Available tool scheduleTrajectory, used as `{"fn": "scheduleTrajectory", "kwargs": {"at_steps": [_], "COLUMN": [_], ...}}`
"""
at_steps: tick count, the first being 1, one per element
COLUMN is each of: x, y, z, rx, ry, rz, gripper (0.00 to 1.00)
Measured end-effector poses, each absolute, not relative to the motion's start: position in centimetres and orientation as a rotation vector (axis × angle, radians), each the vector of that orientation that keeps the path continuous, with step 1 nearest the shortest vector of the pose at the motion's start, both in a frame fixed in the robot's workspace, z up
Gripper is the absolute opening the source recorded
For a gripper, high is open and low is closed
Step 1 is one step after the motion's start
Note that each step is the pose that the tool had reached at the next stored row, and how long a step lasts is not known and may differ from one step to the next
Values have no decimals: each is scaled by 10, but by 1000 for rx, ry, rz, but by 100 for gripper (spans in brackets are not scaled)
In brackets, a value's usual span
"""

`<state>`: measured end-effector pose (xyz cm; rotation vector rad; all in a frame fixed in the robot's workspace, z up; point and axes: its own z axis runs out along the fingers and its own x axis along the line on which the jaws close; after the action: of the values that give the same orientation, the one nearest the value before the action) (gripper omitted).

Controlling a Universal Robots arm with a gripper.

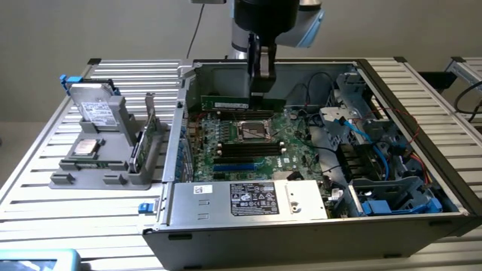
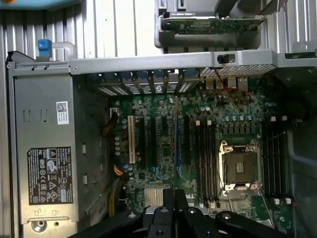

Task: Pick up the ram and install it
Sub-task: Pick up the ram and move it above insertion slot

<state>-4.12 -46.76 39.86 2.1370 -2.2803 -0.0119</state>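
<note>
My gripper [image 1: 262,96] reaches down from above into the open computer case and is shut on the ram [image 1: 226,104]. The ram is a narrow green stick with a pale label, held level above the far part of the motherboard [image 1: 226,141], beyond the CPU socket [image 1: 254,130]. In the wrist view the fingers [image 2: 168,201] stand close together, and the ram's thin edge [image 2: 176,144] runs out from between them over the board. The black memory slots [image 1: 249,149] lie on both the near and far sides of the socket; the wrist view shows these slots [image 2: 205,158] beside the socket [image 2: 240,166].
A grey power supply [image 1: 249,197] fills the case's near side. Drive cages and blue cables [image 1: 391,192] crowd the exterior view's right. On the slatted table to the left, a grey fixture [image 1: 105,164] holds a drive [image 1: 98,107] and an upright card [image 1: 147,135].
</note>
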Motion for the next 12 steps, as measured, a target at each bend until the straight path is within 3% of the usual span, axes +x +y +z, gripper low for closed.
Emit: {"fn": "scheduleTrajectory", "kwargs": {"at_steps": [12], "x": [-36], "y": [-439], "z": [394], "rx": [2170], "ry": [-2294], "rz": [37], "gripper": [13]}}
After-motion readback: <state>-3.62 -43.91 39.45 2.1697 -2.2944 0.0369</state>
